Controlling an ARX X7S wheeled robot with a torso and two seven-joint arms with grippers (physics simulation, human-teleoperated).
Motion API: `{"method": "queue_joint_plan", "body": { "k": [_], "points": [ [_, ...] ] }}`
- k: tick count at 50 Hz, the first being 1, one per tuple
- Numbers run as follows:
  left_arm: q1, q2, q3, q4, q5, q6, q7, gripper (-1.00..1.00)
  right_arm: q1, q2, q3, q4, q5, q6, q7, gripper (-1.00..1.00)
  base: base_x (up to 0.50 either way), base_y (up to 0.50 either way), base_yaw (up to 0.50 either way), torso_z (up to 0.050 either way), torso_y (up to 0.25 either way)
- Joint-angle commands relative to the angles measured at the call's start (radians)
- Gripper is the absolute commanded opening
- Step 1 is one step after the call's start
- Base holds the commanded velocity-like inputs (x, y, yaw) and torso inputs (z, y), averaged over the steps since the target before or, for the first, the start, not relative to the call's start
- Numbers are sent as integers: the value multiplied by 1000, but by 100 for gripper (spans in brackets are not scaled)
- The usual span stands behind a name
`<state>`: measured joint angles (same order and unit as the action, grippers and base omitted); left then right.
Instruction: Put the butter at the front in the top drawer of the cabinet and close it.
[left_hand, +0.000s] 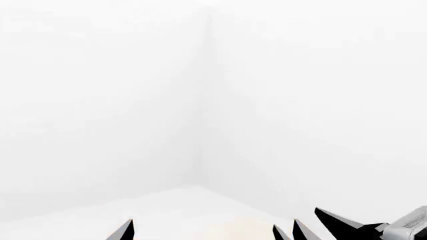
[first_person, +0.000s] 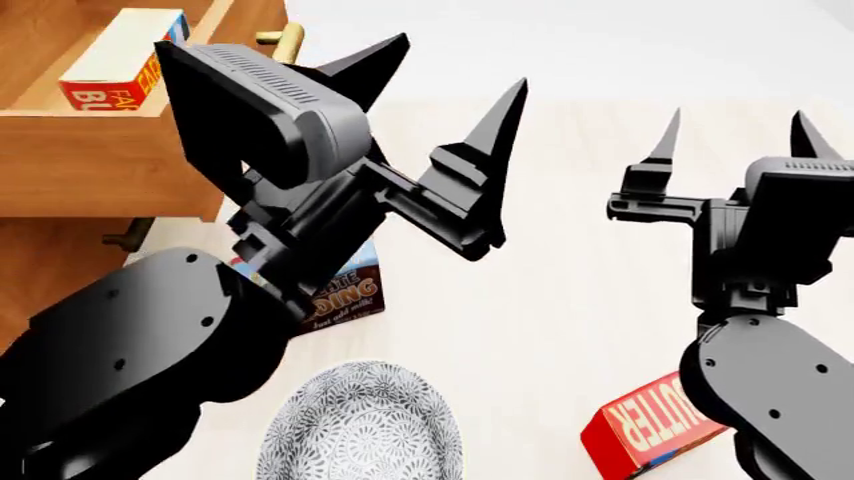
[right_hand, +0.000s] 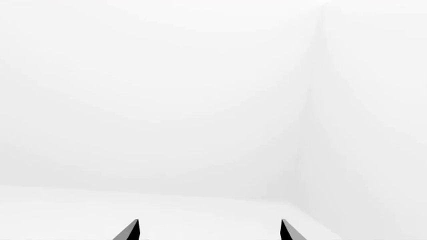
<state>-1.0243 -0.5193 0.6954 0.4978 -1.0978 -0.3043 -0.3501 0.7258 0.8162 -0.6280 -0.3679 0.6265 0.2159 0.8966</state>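
Red butter (first_person: 114, 62) already inside open top drawer (first_person: 107, 150); both jaws wide, empty, left one beside drawer; next, pushing drawer shut.

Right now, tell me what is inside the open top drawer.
A butter box lies in the top drawer, its red side and white top showing. The left arm covers the drawer's right part, so anything more there cannot be seen.

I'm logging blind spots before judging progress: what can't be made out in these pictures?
- Butter box on the table: head view, partly behind the right arm.
- Pudding box: head view, mostly behind the left arm.
- Lower drawer handle: head view, mostly behind the open top drawer.
- Both wrist views: only blank walls and fingertips, plus part of an arm in the left one.
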Motion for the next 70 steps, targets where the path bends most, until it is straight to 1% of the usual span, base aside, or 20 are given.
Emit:
{"method": "queue_joint_plan", "body": {
  "k": [1,14,30,54,70],
  "points": [
    [32,43,38,-101,20,8,48,100,-1,-10,-3,14,-4,-2,-5,100,0,0,0,0,0],
    [1,119,59,-311,69,16,81,100,-15,-7,2,14,-2,-10,-3,100,0,0,0,0,0],
    [-25,180,75,-561,163,77,154,100,-28,-13,4,32,-8,-30,-13,100,0,0,0,0,0],
    [-27,177,66,-610,149,78,170,100,-35,-28,6,59,-12,-50,-27,100,0,0,0,0,0],
    [-9,151,52,-595,109,68,183,100,-28,-34,6,65,-11,-47,-35,100,0,0,0,0,0]
  ]
}}
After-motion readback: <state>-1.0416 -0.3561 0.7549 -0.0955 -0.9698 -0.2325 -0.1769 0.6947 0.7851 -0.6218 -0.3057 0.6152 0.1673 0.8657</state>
